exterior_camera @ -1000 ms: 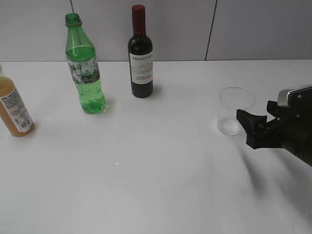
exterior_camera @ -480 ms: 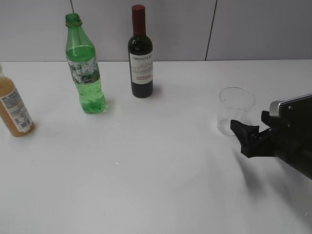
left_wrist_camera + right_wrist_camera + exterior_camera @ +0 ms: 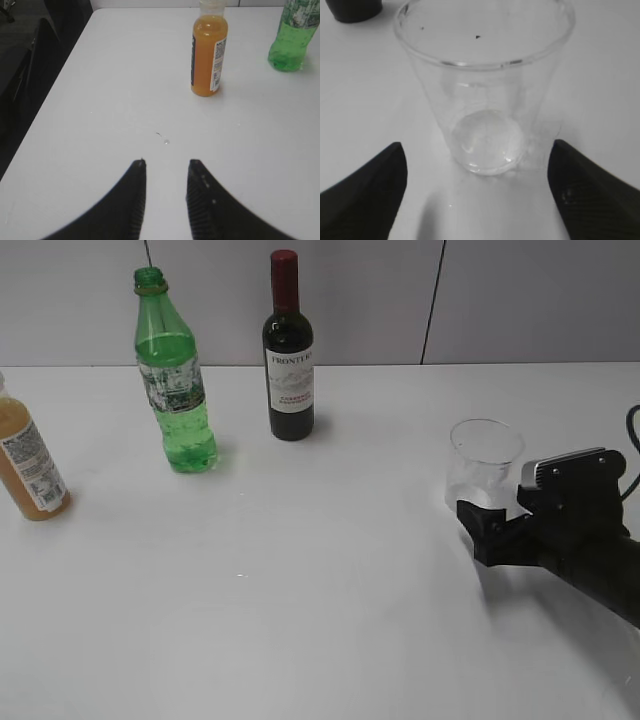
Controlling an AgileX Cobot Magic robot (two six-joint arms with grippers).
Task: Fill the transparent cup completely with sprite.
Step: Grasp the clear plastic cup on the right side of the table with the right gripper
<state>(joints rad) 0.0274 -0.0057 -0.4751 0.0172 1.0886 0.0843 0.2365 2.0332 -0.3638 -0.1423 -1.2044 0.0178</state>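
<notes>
The transparent cup (image 3: 485,465) stands upright and empty on the white table at the right; it fills the right wrist view (image 3: 485,90). My right gripper (image 3: 492,525) (image 3: 477,192) is open, its two black fingers wide apart just in front of the cup's base, not touching it. The green sprite bottle (image 3: 174,380) stands capped at the back left, about half full; its lower part shows in the left wrist view (image 3: 295,37). My left gripper (image 3: 166,172) is open and empty over bare table, out of the exterior view.
A dark wine bottle with a red cap (image 3: 288,355) stands at the back centre; its base edge shows in the right wrist view (image 3: 352,9). An orange-brown juice bottle (image 3: 28,465) (image 3: 209,52) stands at the left edge. The table's left edge (image 3: 55,90) drops to dark floor.
My right gripper has moved left and forward, toward the cup, so its fingers now sit just before the cup's base. The bottles and cup have not moved.
</notes>
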